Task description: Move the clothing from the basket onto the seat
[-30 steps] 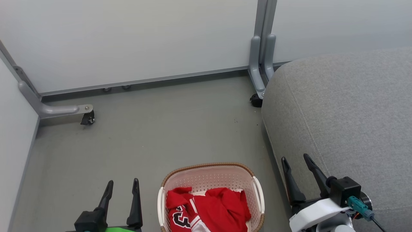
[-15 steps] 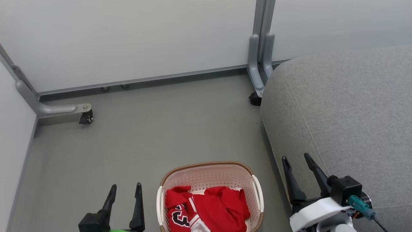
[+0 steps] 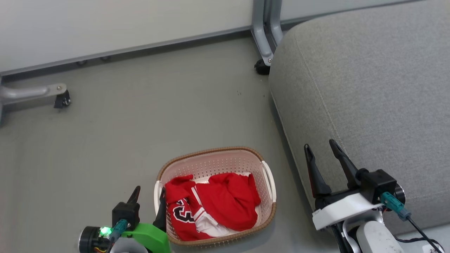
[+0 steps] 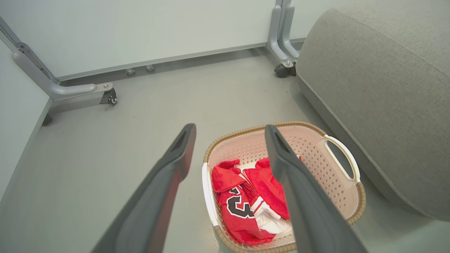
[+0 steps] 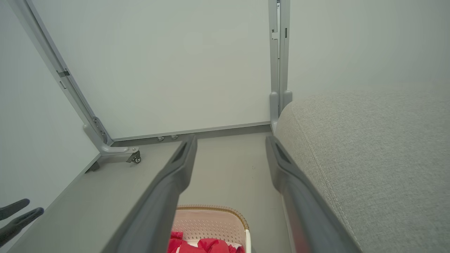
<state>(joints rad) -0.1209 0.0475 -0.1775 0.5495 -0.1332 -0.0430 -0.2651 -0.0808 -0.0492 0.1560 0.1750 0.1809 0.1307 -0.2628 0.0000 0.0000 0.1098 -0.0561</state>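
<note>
The red clothing point(image 3: 218, 203) lies crumpled inside the cream basket point(image 3: 211, 151) on the floor, with its black-and-white lettering facing up. My left gripper point(image 3: 149, 191) stands open at the basket's left side, and its right finger overlaps the left handle. Seen from the left wrist, the open left gripper point(image 4: 229, 127) hovers above the basket point(image 4: 246, 128) and the clothing point(image 4: 242, 196). My right gripper point(image 3: 320, 146) is open and holds nothing. It sits right of the basket, in front of the grey seat point(image 3: 369, 88). The right wrist view shows the right gripper point(image 5: 230, 138), the basket's far rim point(image 5: 211, 208) and the seat point(image 5: 369, 158).
Pale partition panels close off the back and the left. Their grey legs on casters rest on the floor at the left point(image 3: 35, 93) and beside the seat's far corner point(image 3: 262, 52). Grey floor point(image 3: 140, 116) stretches between the basket and the panels.
The head camera has tilted down, so the whole picture has shifted up. My left gripper has come right, up against the basket's left handle. The right gripper stays open beside the seat.
</note>
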